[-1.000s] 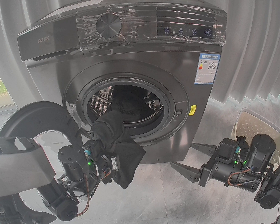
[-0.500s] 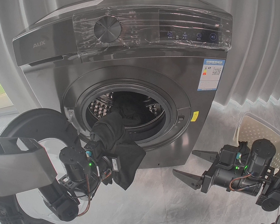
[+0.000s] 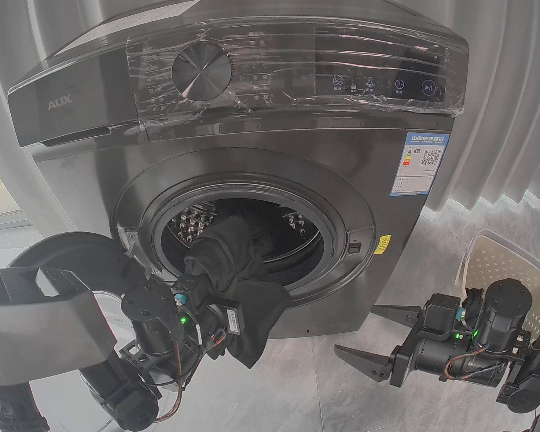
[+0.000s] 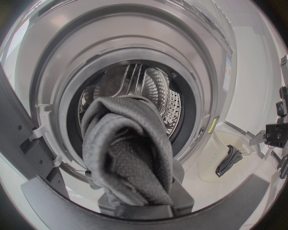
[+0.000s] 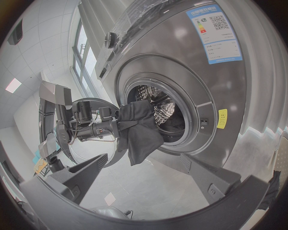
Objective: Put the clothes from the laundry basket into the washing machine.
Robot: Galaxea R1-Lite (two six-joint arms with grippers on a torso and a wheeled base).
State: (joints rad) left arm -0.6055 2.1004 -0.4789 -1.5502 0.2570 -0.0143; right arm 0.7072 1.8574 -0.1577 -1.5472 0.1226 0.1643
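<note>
Left gripper [image 3: 217, 294]: clamped on black fabric garment [image 3: 237, 277], draped over the 7 o'clock rim of the grey metal washing machine [image 3: 265, 140].
Right gripper [image 3: 376, 335]: fingers spread wide, empty.
Cream plastic laundry basket [image 3: 506, 264]: 4 o'clock of the machine.

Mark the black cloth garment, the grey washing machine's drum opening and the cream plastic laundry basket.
black cloth garment [image 3: 252, 313]: head view, hanging fold.
drum opening [image 3: 331, 237]: head view, right rim.
cream plastic laundry basket [image 3: 500, 263]: head view, perforated wall.

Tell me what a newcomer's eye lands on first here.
The grey front-loading washing machine stands in the middle, its round door swung open. A black cloth garment hangs at the drum mouth, gripped by the left end effector. The open right end effector hovers low beside a cream plastic laundry basket.
</note>
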